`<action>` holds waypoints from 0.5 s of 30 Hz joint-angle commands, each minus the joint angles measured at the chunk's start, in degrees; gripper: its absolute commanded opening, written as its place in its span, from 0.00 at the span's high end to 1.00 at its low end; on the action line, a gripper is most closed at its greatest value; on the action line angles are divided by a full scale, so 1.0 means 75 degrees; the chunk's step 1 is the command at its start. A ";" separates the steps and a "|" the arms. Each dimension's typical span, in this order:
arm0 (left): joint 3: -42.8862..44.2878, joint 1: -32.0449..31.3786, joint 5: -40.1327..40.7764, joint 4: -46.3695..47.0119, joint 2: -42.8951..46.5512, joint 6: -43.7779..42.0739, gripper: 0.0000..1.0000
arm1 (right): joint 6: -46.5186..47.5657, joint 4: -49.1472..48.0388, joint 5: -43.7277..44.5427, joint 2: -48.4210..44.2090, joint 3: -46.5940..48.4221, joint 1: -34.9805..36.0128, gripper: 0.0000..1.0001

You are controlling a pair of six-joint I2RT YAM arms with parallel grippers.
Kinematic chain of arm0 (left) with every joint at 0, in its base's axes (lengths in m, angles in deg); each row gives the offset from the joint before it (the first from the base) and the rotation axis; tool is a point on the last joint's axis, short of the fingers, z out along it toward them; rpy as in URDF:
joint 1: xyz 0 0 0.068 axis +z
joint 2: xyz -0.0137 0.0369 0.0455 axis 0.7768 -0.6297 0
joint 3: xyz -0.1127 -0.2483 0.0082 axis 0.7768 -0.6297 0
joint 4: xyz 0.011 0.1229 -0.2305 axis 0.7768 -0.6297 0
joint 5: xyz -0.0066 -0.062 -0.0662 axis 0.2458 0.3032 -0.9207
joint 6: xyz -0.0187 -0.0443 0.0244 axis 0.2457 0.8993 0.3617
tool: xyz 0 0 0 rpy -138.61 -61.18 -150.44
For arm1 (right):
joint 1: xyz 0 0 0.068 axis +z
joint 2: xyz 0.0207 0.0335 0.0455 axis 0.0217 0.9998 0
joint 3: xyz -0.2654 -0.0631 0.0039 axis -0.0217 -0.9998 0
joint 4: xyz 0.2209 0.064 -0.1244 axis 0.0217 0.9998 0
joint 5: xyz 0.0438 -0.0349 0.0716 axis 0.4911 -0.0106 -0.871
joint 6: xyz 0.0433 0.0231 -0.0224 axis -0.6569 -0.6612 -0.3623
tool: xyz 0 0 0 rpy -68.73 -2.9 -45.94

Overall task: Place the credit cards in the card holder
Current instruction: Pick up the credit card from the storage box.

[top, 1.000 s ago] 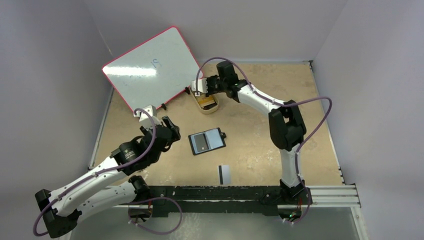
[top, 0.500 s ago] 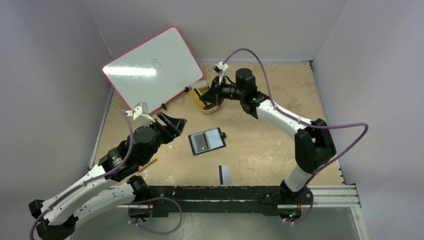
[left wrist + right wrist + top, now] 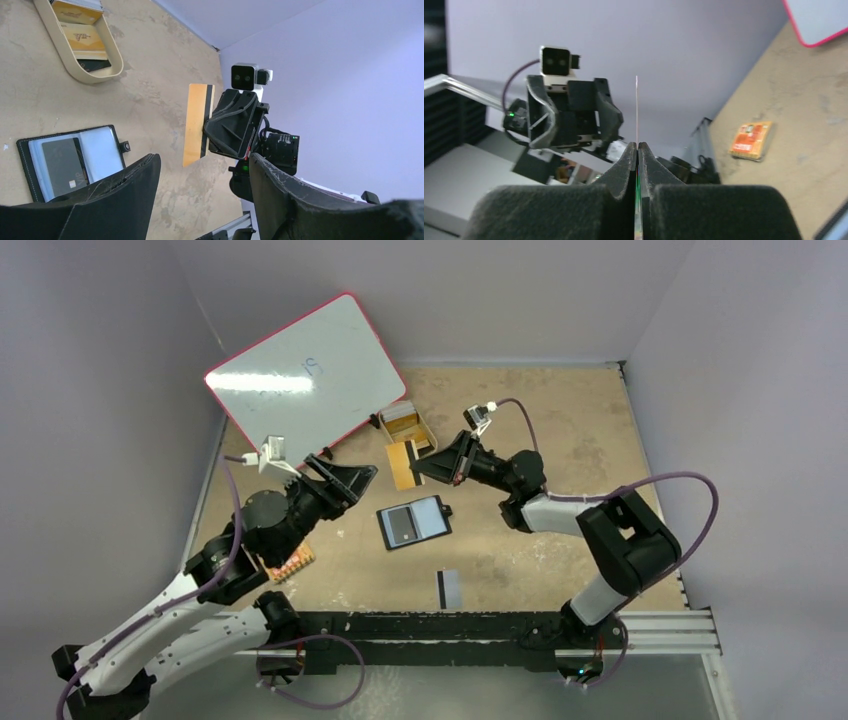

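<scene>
In the right wrist view the orange-gold card point(image 3: 637, 110) is seen only edge-on, as a thin line, and its lower end is hidden between the fingers. The contents of the tan tray point(image 3: 95, 78) beyond the card holder point(image 3: 432, 517) are easy to make out. The card holder is laid open on the table, with a dark grey card point(image 3: 62, 160) tucked inside. A pale card with a black stripe point(image 3: 449, 587) is placed flat, nearer than the holder. The right gripper point(image 3: 420, 467) is raised, clamped on the orange-gold card, which is held on edge in the air just beyond the holder. The left gripper point(image 3: 358, 485) is raised left of the holder, spread wide, nothing held.
</scene>
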State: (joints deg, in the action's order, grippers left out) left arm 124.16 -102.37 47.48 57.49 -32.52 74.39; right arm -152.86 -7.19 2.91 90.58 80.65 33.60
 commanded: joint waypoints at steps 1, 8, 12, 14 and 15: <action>0.0461 0.0022 -0.0437 0.0454 -0.0414 -0.0130 0.35 | -0.2095 -0.3591 0.0301 0.0547 -0.0090 0.0056 1.00; 0.0277 0.0021 -0.0812 0.0949 -0.1006 -0.0069 0.37 | -0.2729 -0.4945 0.0298 0.1328 -0.0114 0.0186 1.00; 0.0303 0.0025 -0.0584 0.0747 -0.1284 0.0074 0.40 | -0.2524 -0.4981 0.0350 0.1193 -0.0228 0.0232 1.00; 0.0306 0.0021 -0.0506 0.0630 -0.1328 0.0213 0.40 | -0.2402 -0.4854 0.0369 0.1045 -0.0294 0.0232 1.00; 0.0330 0.0021 -0.0397 0.0488 -0.1360 0.0307 0.39 | -0.2333 -0.4740 0.0347 0.0979 -0.0283 0.0232 1.00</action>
State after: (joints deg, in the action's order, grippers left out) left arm 125.45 -102.37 43.07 60.40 -42.51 74.67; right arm -171.06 -17.02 4.37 101.47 78.66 35.00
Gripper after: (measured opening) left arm 0.602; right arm 0.005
